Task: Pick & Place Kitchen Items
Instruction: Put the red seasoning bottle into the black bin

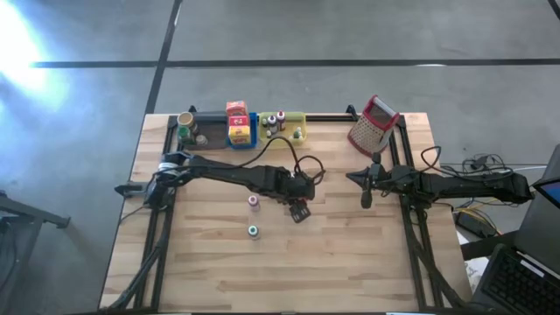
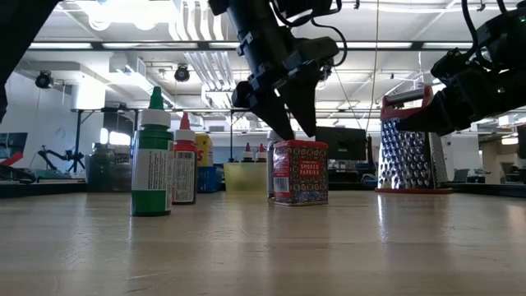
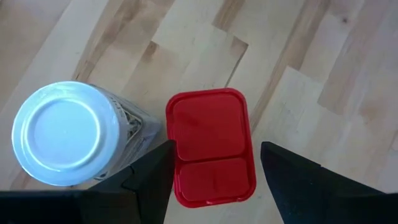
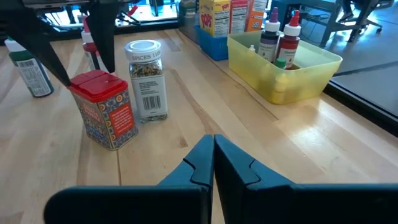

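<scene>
Overhead, the row of trays along the far edge of the pale wooden table (image 1: 219, 271) begins at the left with a grey tray (image 1: 199, 129) holding small jars, then a blue tray (image 1: 241, 136) with red and yellow boxes standing in it, then a yellow tray (image 1: 289, 125) with little red-capped bottles; nearer, on the bare wood, a small bottle with a pink cap (image 1: 254, 201) and a small bottle with a green cap (image 1: 253, 232) stand upright, apart from each other, caps pointing straight up; just right of them the left gripper (image 1: 299, 208) hangs over a rectangular red tin of smoked paprika (image 3: 211, 146); the tin stands upright on its base, long axis vertical, red lid facing up at the wrist camera, and the longer side of that lid runs along the line of the fingers; the two dark fingers (image 3: 152, 180) are spread apart on either side of the lid's near end, with a gap visible on each side, so the tin is between them and not gripped; a clear spice jar with a white lid (image 3: 59, 132) stands upright just beside the tin; farther right a tall metal grater with a red handle (image 1: 373, 125) stands near the far edge; the right gripper (image 1: 367, 191) waits beside the right-hand rail, well clear of the tin, its fingers pressed together and holding nothing
</scene>
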